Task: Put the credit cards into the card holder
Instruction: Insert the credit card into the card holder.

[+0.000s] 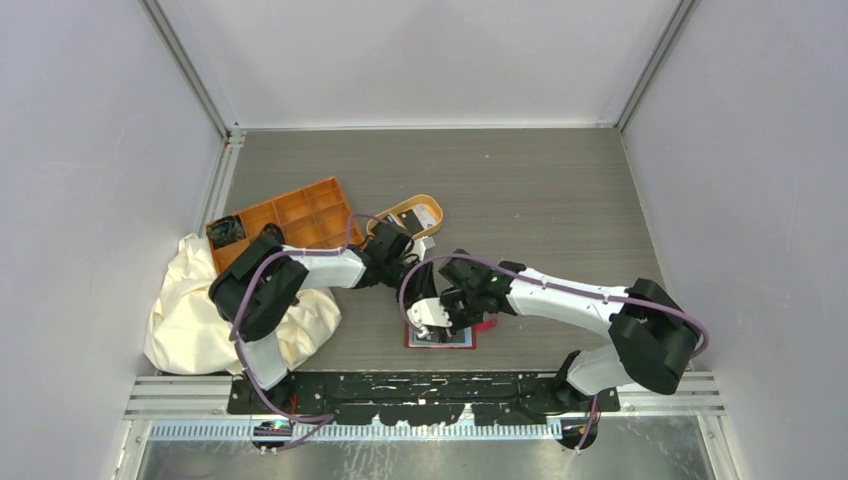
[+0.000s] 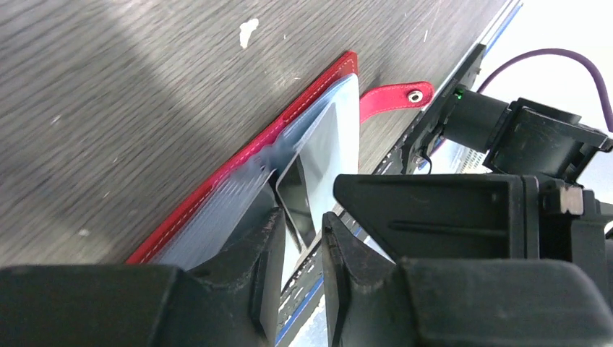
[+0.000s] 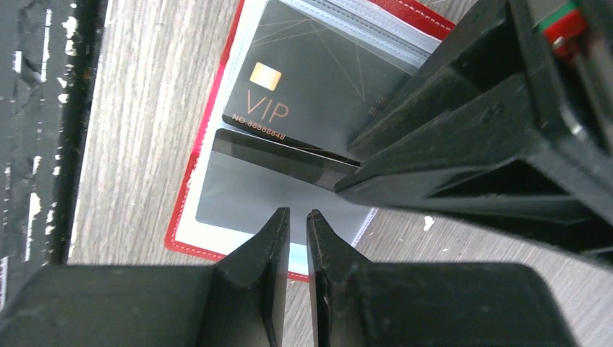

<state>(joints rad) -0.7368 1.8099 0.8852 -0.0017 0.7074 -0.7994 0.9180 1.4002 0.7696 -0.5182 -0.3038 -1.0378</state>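
**Sliding a dark card into the open holder**

The card holder lies open and flat on the surface, at the near middle, just beyond the rail that carries my arms. Its snap tab is splayed out to one side, so the clear sleeves face up where I can reach them. A VIP card already sits behind the film of one sleeve.

My left claw is part open around one edge of a dark card, fingers not yet pressed onto it. I hold the claw low so the card can slip under the film rather than ride over it. The card lies on the panel beside the VIP card. How far it has gone under the film I cannot tell.

My right claw is at the holder's edge, on the dark card's side. Its fingers are pressed almost together, with only a thin slit between them. Whether a bit of sleeve film is caught there I cannot tell. I judge it is there to steady the light case, so the left claw's push does not skate it across the surface.

The two claws are very close, so the next move wants a short, straight slide.
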